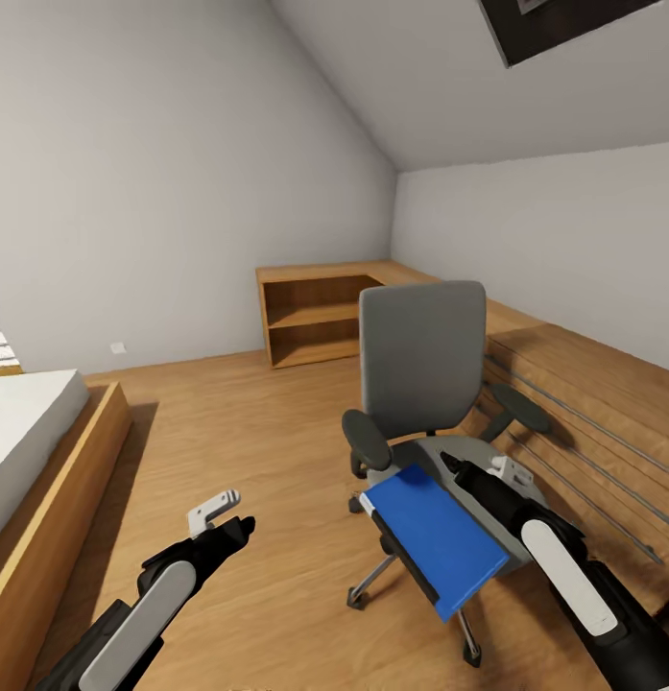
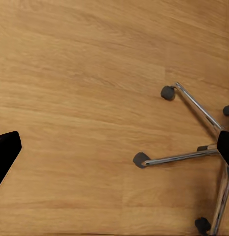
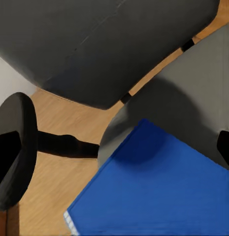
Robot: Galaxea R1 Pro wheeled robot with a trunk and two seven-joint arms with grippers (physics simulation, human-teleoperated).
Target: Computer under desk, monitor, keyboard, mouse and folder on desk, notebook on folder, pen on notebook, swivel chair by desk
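1. Arms reach forward and down from the bottom of the head view, the left one over bare wooden floor, the right one over the swivel chair.
2. The left gripper hangs above the floor, well apart from the chair; its wrist view shows dark fingertips at opposite edges, so the jaws stand wide and hold nothing.
3. The right gripper hovers over the chair seat, just beside the blue folder; its wrist view likewise shows fingertips far apart, spread wide with nothing held between them.
4. The folder lies flat on the grey seat, one whole side jutting past the front edge.
5. The chair stands on the floor, backrest upright, in front of a low wooden shelf unit against the wall.
6. A bed in a wooden frame sits at the left.
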